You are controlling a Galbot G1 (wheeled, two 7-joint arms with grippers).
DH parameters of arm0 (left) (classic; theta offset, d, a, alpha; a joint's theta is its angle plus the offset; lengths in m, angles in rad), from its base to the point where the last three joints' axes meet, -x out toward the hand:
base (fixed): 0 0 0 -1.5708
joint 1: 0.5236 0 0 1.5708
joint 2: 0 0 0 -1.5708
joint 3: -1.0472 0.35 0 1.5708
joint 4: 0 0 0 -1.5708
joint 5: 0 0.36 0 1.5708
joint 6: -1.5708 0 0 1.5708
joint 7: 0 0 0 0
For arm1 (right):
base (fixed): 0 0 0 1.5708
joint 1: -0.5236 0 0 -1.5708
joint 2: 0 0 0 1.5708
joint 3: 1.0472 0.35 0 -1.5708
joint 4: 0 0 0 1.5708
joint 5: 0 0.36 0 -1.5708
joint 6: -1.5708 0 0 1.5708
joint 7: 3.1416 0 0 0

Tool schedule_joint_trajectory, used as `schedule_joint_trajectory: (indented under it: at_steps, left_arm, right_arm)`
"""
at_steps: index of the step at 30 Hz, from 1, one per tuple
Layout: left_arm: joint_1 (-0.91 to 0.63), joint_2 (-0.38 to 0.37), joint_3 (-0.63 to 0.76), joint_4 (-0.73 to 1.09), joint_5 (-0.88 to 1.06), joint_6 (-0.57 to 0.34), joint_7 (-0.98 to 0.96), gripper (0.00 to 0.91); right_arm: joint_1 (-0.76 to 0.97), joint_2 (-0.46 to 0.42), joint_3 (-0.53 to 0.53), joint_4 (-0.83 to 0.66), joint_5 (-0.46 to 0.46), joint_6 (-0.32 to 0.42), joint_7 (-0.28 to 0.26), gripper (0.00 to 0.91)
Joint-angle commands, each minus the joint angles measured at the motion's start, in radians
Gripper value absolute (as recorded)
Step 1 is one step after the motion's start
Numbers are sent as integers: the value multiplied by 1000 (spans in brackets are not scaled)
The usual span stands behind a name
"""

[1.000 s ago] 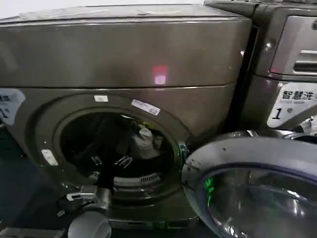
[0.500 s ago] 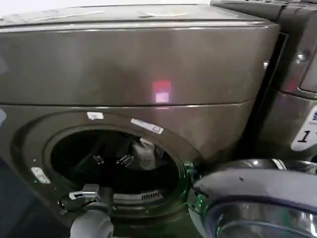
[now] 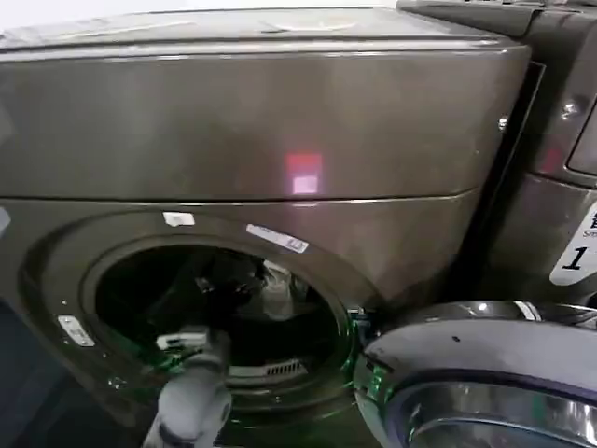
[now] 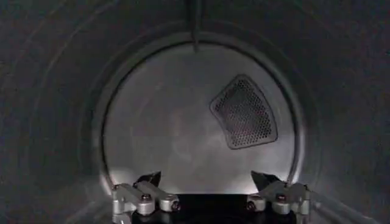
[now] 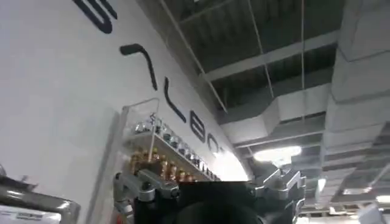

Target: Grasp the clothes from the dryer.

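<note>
Left gripper [image 4: 210, 182] is inside the big bronze-grey dryer's [image 3: 280, 121] round porthole, fingers [image 4: 146, 181] spread apart; pale fabric clothes [image 3: 277, 285] sit inside the drum. Right gripper [image 5: 207, 185], fingers apart, points ceilingward.

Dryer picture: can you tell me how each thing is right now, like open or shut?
dryer: porthole open, red light on.
dryer door: swung open to the right.
clothes: a pale piece inside the drum, not gripped.
left gripper: open, inside the drum, holding nothing.
right gripper: open, empty, pointing up towards the ceiling.
</note>
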Motion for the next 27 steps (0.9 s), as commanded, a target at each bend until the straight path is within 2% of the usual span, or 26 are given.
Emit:
schedule_joint_trajectory:
  at_steps: [1, 5, 8, 10, 11, 12, 14, 21, 27]
  left_arm:
    - [-348, -20, 6, 521, 94, 36, 267, 907]
    - [-430, 19, 55, 629, 176, 30, 561, 907]
    - [-478, 57, 160, 683, 250, -44, 767, 907]
    - [-524, 64, 206, 784, 269, -93, 851, 907]
    - [-547, 69, 232, 838, 276, -122, 887, 907]
    - [-576, 73, 251, 912, 275, -221, 923, 907]
    - [-605, 82, 306, 982, 287, -288, 982, 907]
    - [-685, 75, 489, 1091, 547, -297, 1065, 907]
    - [-746, 26, 578, 1144, 623, -254, 1074, 907]
  right_arm:
    - [4, -5, 5, -9, -12, 15, -8, 907]
    - [0, -6, 15, -17, -8, 16, -8, 907]
    - [0, -4, 17, -16, -7, 16, -10, 907]
    - [-2, -3, 18, -15, -6, 16, -10, 907]
    - [-5, -3, 20, -16, -6, 16, -11, 907]
    - [-7, -3, 24, -19, -7, 16, -11, 907]
    - [-9, -3, 28, -21, -6, 16, -11, 907]
    - [-20, 4, 36, -15, -6, 12, -14, 907]
    - [-21, 16, 31, -7, -6, 3, -14, 907]
